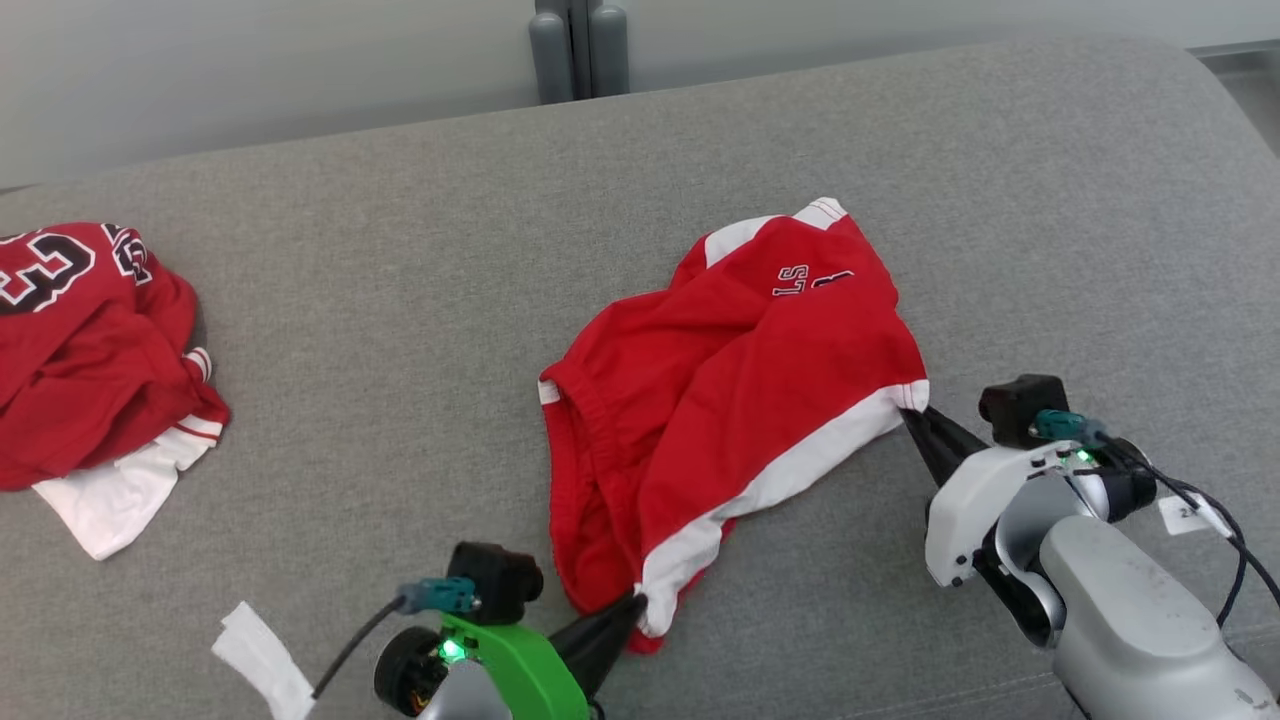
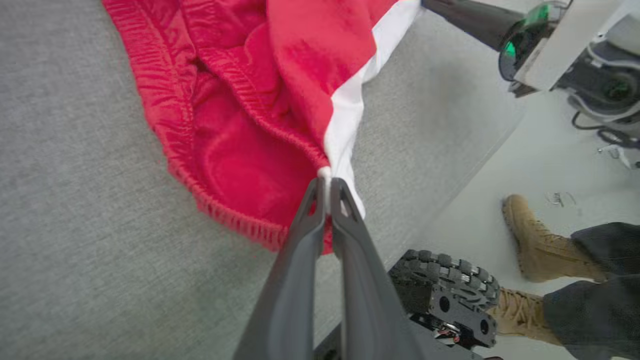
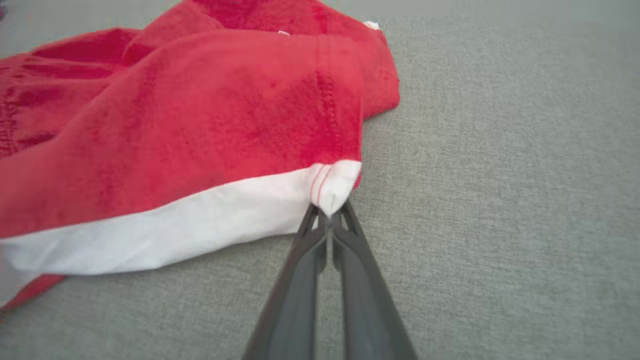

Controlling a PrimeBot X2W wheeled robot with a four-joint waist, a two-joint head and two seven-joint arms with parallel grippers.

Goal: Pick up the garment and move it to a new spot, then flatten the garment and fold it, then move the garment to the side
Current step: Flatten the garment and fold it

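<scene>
The red shorts [image 1: 740, 400] lay crumpled in the middle of the grey cushion [image 1: 400, 350]. The left gripper [image 1: 638, 602] was clamped on their near white-trimmed corner, and the right gripper [image 1: 910, 415] on the right one. Only the grasp looked done. Moving, flattening, folding and setting aside were all left.

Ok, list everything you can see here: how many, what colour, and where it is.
red shorts: 1, red with a white side stripe, crumpled mid-cushion
jersey heap: 1, red and white with a black number, far left of the cushion
scrap: 1, white, near edge, left of the left gripper
cushion: 1, grey fabric, under all the cloth
posts: 1 cluster, grey, behind the cushion's far edge
boots: 2, tan, a person's, on the pale floor
treaded wheel: 1, black, on the floor by the boots
left gripper: 1, dark fingers, green body, shut on the stripe's near end
right gripper: 1, dark fingers, white body, shut on the stripe's other corner
</scene>
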